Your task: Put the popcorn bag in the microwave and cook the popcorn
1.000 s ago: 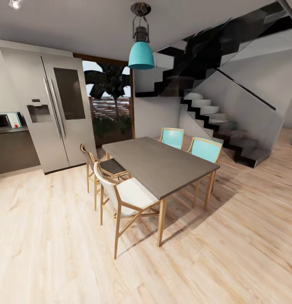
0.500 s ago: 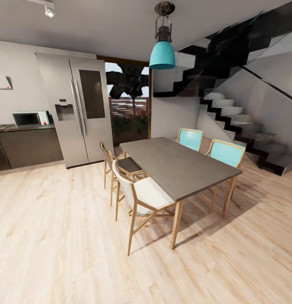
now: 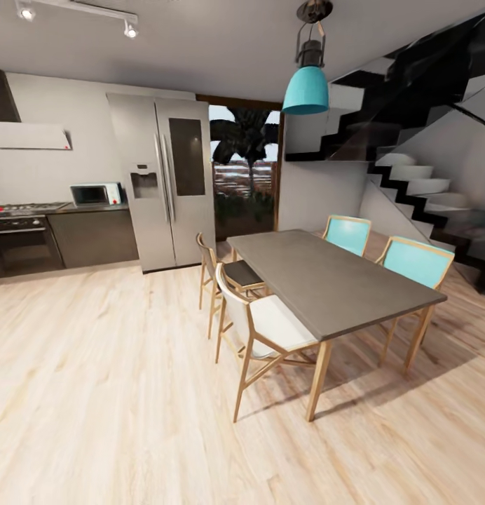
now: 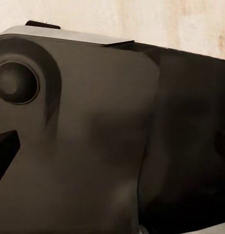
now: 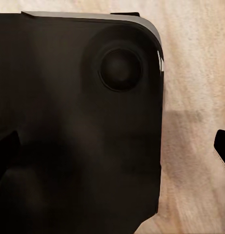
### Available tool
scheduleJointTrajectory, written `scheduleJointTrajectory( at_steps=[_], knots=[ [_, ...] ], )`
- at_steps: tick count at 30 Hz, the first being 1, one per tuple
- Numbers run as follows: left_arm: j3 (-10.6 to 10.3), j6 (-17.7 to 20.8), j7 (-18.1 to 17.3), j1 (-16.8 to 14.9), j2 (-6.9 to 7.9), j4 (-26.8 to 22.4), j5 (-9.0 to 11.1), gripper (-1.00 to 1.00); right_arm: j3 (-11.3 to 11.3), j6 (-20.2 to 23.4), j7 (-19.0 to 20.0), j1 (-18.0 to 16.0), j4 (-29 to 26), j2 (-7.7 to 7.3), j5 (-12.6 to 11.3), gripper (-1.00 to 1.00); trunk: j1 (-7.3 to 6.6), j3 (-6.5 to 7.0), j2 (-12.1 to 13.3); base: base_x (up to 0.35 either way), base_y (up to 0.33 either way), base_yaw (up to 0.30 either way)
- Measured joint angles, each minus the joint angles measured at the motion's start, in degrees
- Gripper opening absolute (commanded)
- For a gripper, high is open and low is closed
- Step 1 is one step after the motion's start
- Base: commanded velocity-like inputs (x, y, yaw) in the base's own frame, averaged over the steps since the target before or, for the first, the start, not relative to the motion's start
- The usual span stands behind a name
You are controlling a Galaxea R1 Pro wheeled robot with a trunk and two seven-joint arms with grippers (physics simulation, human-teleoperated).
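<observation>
The pale microwave with its dark door stands far off at the left of the head view, on the grey countertop above dark cabinet fronts. The popcorn bag and the popcorn are out of view at this distance. In the left wrist view my left gripper hangs over my own dark body, one dark fingertip at the picture's edge. My right gripper has its fingertips far apart at both edges, nothing between them.
A steel fridge stands right of the countertop; a gas hob and built-in oven lie left of it. A grey dining table with several chairs fills the right. Stairs rise behind. Wooden floor stretches toward the kitchen.
The head view has swung to the left: table, fridge and stairs slid right in the picture, and the hob, oven and wall hood came into sight. Nothing itself moved.
</observation>
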Motion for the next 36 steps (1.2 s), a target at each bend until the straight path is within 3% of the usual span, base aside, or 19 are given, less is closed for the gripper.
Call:
scheduleJointTrajectory(
  at_steps=[36],
  knots=[
    [-0.1,0.1,0.0,0.0,0.17,0.1,0.0,1.0,0.1,-0.2,0.0,0.0,0.0,0.05,0.1,1.0,0.0,0.0,0.0,0.0,0.0,0.27]
  ],
)
